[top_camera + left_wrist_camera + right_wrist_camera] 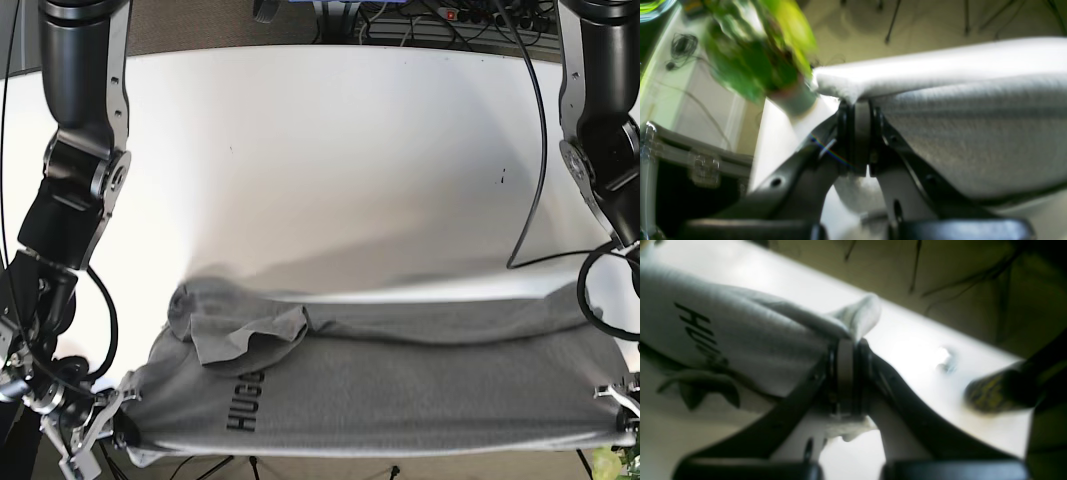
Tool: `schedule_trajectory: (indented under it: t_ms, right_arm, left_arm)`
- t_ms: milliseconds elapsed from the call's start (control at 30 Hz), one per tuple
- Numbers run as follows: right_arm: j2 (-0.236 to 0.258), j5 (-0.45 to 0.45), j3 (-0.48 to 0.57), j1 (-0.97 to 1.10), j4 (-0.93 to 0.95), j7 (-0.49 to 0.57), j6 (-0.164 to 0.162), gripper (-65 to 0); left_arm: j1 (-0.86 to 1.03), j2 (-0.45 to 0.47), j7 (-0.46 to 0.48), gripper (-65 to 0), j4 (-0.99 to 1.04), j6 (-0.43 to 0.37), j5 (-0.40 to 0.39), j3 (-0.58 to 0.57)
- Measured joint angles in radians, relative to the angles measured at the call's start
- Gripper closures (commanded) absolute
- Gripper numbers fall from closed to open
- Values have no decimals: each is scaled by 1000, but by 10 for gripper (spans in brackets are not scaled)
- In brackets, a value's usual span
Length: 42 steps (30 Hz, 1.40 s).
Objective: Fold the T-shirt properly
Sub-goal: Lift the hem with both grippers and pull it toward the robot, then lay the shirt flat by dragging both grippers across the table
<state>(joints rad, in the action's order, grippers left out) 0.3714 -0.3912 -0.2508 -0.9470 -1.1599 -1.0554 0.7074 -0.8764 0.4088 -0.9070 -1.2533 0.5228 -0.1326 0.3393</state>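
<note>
Both end effectors (jaws closed) pinching T-shirt [400, 385]

1. T-shirt [400, 385]: spread across the near edge of the table [330, 160].
2. Sleeve [245, 335]: folded onto the shirt's body, base-view left.
3. Right gripper [110, 425]: at the shirt's near-left corner.
4. Left gripper [622, 405]: at the near-right corner.

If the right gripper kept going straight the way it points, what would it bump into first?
Probably just the T-shirt it already pinches. The right gripper is shut on the cloth; beyond lies the bare white table, then its near edge. Depth is unclear.
</note>
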Motion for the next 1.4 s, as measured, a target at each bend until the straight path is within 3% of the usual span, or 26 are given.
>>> schedule_trajectory:
  t_ms: [133, 267, 500, 700, 967, 1267, 1400]
  right_arm:
    - [0, -6, 16, -147, -2, -43, -2, 0]
    - [18, -8, 104, -259, -4, -66, -8, 0]
    - [30, -23, 116, -289, -11, -82, 0, 0]
    - [37, -22, 82, -145, -56, -157, -5, 0]
    - [33, -122, -23, 166, -235, -175, -5, 0]
    - [29, -210, -137, 518, -362, -184, -1, 0]
    - [27, -272, -173, 652, -409, -187, -2, 0]
  left_arm:
    - [-161, 14, -9, 0, 23, -5, 0, -38]
    - [-269, 39, 9, 0, 46, -4, -9, -75]
    - [-258, 53, -4, 0, 46, -3, -5, -74]
    - [-64, 61, 7, 0, -63, 9, -25, -54]
    - [238, 56, 10, 0, -190, 27, -30, 55]
    - [568, 34, 10, 0, -264, 68, -128, 170]
    - [679, 7, 6, 0, -288, 63, -127, 221]
